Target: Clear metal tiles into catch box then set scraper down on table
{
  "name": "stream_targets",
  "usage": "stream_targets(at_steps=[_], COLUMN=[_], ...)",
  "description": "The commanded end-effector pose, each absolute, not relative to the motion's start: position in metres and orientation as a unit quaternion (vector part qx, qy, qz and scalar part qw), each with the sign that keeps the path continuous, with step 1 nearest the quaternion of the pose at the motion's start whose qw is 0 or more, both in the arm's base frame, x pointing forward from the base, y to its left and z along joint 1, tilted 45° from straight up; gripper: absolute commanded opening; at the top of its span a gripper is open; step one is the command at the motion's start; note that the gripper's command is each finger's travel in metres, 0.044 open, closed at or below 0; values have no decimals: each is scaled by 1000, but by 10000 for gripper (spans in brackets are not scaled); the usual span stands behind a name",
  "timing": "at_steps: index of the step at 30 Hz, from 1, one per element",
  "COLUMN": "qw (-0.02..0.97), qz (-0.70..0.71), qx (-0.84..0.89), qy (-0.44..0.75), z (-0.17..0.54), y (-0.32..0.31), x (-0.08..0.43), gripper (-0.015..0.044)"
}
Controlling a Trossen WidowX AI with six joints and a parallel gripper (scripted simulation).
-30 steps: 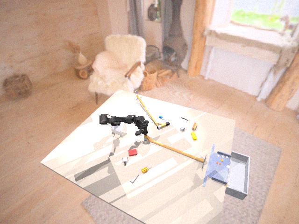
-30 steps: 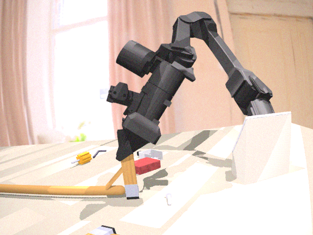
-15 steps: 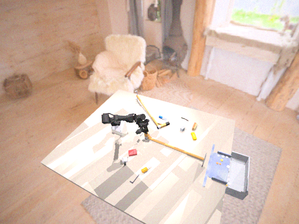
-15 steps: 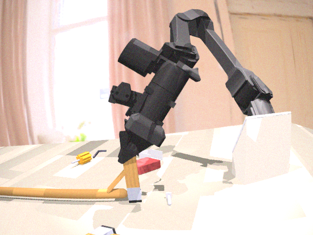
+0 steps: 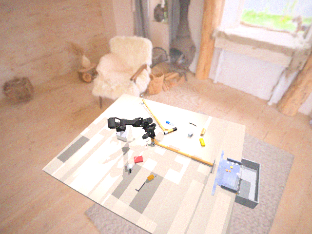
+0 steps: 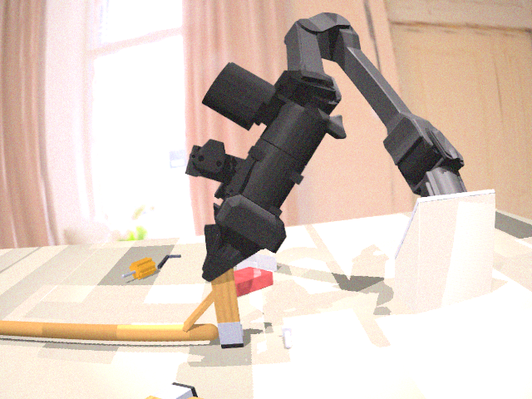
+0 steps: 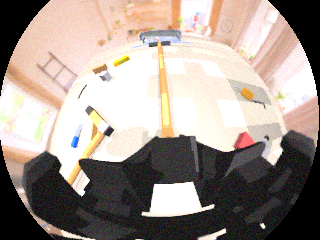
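Top view: a second tool (image 5: 154, 115) (image 7: 91, 150) beside ours

We grip the long scraper's upright handle (image 5: 152, 140) (image 6: 226, 296); its blade (image 5: 213, 166) (image 7: 159, 44), seemingly, lies well beyond our gripper (image 5: 152, 137) (image 6: 219, 274).

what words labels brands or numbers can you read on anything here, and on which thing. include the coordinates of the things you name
None that can be read.
The red block (image 5: 138, 159) (image 6: 254, 279) (image 7: 244, 141): no lettering made out.
The yellow block (image 5: 202, 142) (image 7: 121, 61) and the blue-ended marker-like item (image 5: 169, 123) (image 7: 76, 136): too small to tell.
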State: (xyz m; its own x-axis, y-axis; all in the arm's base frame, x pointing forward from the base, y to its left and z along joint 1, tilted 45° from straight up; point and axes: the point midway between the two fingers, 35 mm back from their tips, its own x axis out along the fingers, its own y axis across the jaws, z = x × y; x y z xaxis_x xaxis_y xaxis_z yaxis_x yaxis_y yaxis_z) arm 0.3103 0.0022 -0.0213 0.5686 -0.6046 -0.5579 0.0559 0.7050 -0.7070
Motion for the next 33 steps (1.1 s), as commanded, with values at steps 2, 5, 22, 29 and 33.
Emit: stream_targets(at_steps=[2, 5, 22, 29, 33], qw=[825, 825, 824, 824, 824], qz=[-196, -195, -191, -190, -189], qx=[-328, -328, -330, -330, -331], qy=[417, 417, 419, 419, 419], z=[-22, -23, -26, -26, -25], y=[7, 8, 11, 10, 8], x=[318, 322, 350, 361, 366], gripper=[0, 0, 0, 0, 0])
